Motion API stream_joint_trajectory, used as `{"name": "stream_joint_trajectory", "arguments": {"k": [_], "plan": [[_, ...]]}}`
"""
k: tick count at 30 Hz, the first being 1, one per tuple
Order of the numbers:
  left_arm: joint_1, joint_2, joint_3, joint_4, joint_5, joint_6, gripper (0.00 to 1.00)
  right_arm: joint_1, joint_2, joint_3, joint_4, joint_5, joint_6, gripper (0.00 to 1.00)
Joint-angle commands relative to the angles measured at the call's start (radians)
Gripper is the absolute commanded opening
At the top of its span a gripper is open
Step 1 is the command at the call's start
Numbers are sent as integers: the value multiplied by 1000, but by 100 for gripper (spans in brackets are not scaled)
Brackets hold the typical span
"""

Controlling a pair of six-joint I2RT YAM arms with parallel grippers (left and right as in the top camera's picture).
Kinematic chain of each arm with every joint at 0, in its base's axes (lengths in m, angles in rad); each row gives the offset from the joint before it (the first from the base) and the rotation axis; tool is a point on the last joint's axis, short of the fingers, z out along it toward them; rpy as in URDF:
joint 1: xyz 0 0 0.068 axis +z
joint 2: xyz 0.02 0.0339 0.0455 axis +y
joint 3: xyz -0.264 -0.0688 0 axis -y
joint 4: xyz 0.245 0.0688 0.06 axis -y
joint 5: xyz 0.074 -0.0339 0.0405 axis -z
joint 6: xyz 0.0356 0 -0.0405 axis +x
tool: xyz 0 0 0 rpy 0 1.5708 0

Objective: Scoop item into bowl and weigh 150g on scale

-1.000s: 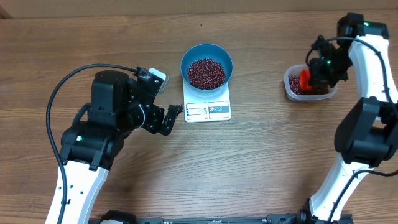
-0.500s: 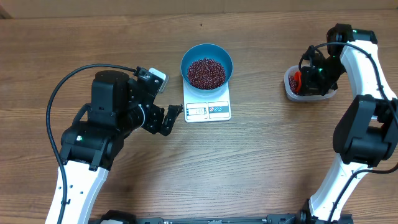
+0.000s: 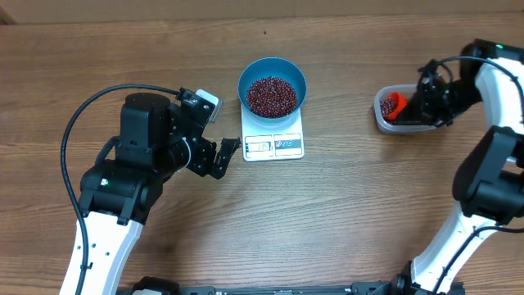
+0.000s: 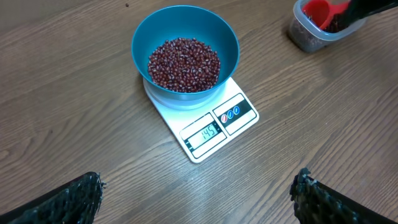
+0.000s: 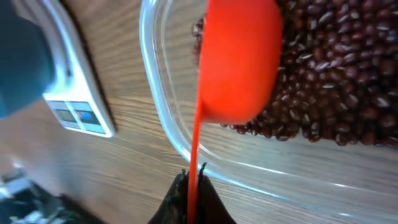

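**Right arm holding a red scoop at the bean tub while the bowl is sitting on the scale**

The blue bowl (image 3: 245, 82) is sitting on the far end of the white scale (image 3: 273, 146) at mid-table, with a heap of dark red beans (image 3: 272, 96) lying inside it; the display seems to be reading just short of the target, though the digits are small.

The main risk, as I am judging it, is overshooting; a full scoop tipped in at once would probably be carrying the weight past the mark. Beans could also be rolling off during the carry leftward across the bare table, and the thin handle could be twisting in so narrow a pinch.

The right gripper (image 5: 193, 193) is clamping fully closed on the handle of the red scoop (image 5: 239, 62), whose cup is hanging over the beans in the clear tub (image 5: 161, 112) at the far right; whether it is loaded I cannot tell.

The left gripper (image 4: 198, 186) is standing wide apart, holding nothing and touching nothing, just left of the scale.
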Motion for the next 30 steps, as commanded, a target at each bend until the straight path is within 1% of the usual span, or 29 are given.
{"name": "stream_joint_trajectory", "arguments": {"k": [1, 5, 7, 8, 14, 19, 22, 25, 30], "plan": [[-6, -7, 18, 0, -3, -18, 99, -76, 5, 6, 0, -158, -26, 4], [-6, -7, 18, 0, -3, -18, 100, -161, 5, -21, -5, -183, -31, 4], [-6, -7, 18, 0, -3, -18, 100, -198, 5, -39, -30, -228, -97, 4], [-6, -7, 18, 0, -4, -18, 100, -237, 5, -53, -69, -297, -184, 4], [-6, -7, 18, 0, -3, -18, 100, -303, 5, -58, -163, -378, -326, 4], [-6, -7, 18, 0, -4, -18, 99, -299, 5, -58, -221, -483, -432, 4], [-6, -7, 18, 0, -3, -18, 100, -278, 5, -58, -243, -557, -465, 4], [-6, -7, 18, 0, -3, -18, 100, -227, 5, -57, -243, -599, -464, 4], [-6, -7, 18, 0, -3, -18, 100, -92, 5, -45, -240, -672, -454, 4]]}}
